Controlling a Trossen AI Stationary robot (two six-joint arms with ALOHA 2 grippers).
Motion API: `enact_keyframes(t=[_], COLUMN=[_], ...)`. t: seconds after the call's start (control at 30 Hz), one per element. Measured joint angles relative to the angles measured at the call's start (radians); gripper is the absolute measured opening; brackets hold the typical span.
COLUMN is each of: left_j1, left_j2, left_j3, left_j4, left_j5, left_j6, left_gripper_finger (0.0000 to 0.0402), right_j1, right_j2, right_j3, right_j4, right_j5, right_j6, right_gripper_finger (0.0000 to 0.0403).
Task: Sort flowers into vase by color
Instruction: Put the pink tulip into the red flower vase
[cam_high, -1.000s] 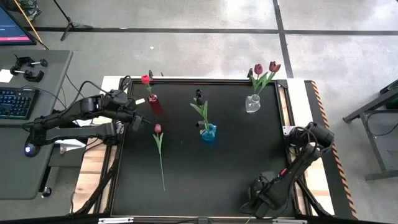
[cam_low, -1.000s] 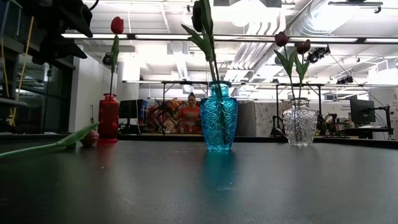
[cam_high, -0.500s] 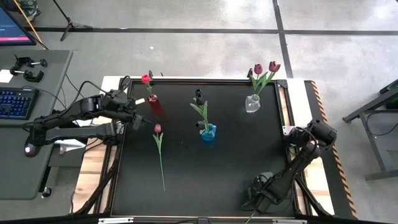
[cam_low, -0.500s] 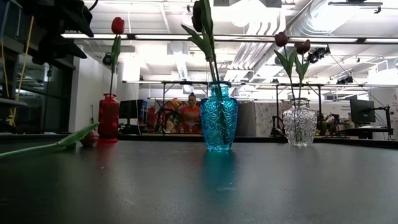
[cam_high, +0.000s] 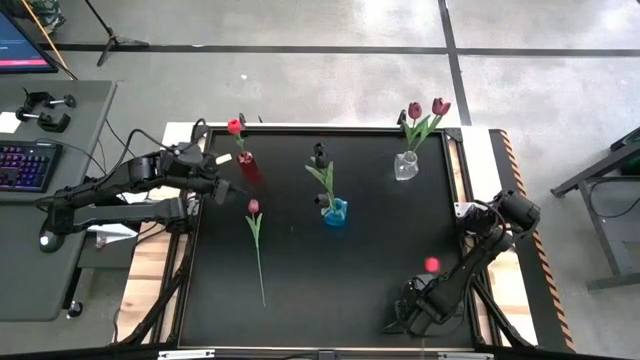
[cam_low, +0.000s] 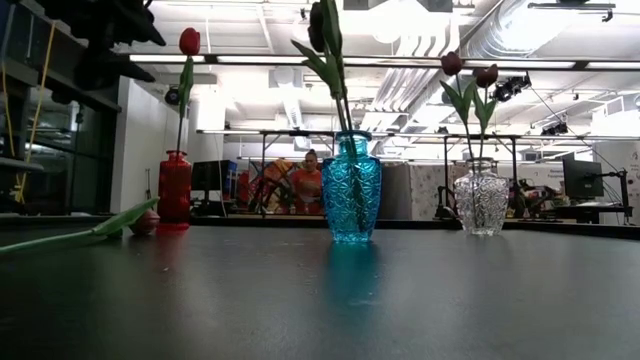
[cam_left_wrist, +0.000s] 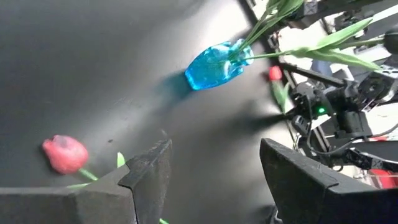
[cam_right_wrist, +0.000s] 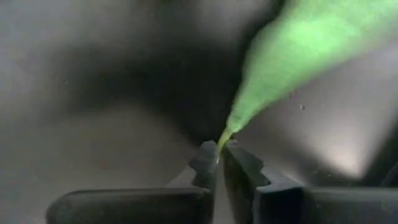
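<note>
Tulips with long thin green stems are spread over the black tabletop (cam_high: 380, 250): a bright red one (cam_high: 234, 127) stands in the slim red vase (cam_high: 247, 166) at the far left, two near-black ones stand in the faceted blue glass vase (cam_high: 334, 212) in the middle, and two dark maroon ones (cam_high: 428, 108) share the clear cut-glass vase (cam_high: 405, 166) at the far right. One more tulip with a reddish head (cam_high: 254, 207) lies flat on the tabletop between the red and blue vases, its stem running toward the near edge. The right pincer (cam_right_wrist: 219, 155) is low at the near right part of the tabletop, closed on the thin end of a green stem (cam_right_wrist: 292, 68), and in the overhead view a bright red tulip head (cam_high: 431, 264) shows just above that arm. The left pincer (cam_left_wrist: 211, 168) hovers at the left edge of the tabletop beside the red vase, its two dark fingers spread wide with nothing between them; the lying reddish head and the blue vase show beyond it. Across the room, behind the blue vase in the level view, a person in a red top (cam_low: 305, 185) sits at a desk. No brand, label or readable writing shows on any vase or on the arms.
</note>
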Motion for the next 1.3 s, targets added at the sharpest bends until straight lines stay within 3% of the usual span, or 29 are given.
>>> enact_keyframes(t=[0.2, 0.37, 0.6, 0.73, 1.03, 1.17, 1.3], left_j1=[0.0, 0.001, 0.003, 0.003, 0.014, 0.038, 0.05], left_j2=[0.0, -0.001, -0.019, -0.03, -0.089, -0.086, -0.053], left_j3=[0.0, 0.0, 0.0, 0.001, 0.03, 0.154, 0.272], left_j4=[0.048, 0.116, 0.404, 0.601, 1.075, 0.993, 0.837], left_j5=[0.0, 0.007, 0.154, 0.167, 0.186, 0.184, 0.183], left_j6=[0.0, 0.0, 0.0, -0.001, -0.025, 0.066, 0.231], left_gripper_finger=[0.0232, 0.0232, 0.0232, 0.0232, 0.0232, 0.0232, 0.0232], right_j1=[0.016, 0.027, -0.008, -0.049, -0.192, -0.287, -0.425], right_j2=[0.016, 0.023, -0.052, -0.094, -0.16, -0.182, -0.181], right_j3=[0.075, 0.221, 0.445, 0.532, 0.751, 0.885, 1.009], right_j4=[-0.095, -0.304, -0.449, -0.505, -0.543, -0.542, -0.515], right_j5=[0.042, 0.183, 0.535, 0.771, 1.229, 1.349, 1.364], right_j6=[-0.041, -0.083, -0.187, -0.281, -0.659, -0.927, -1.221], right_gripper_finger=[0.0004, 0.0001, 0.0, 0.0, 0.0, 0.0, 0.0])
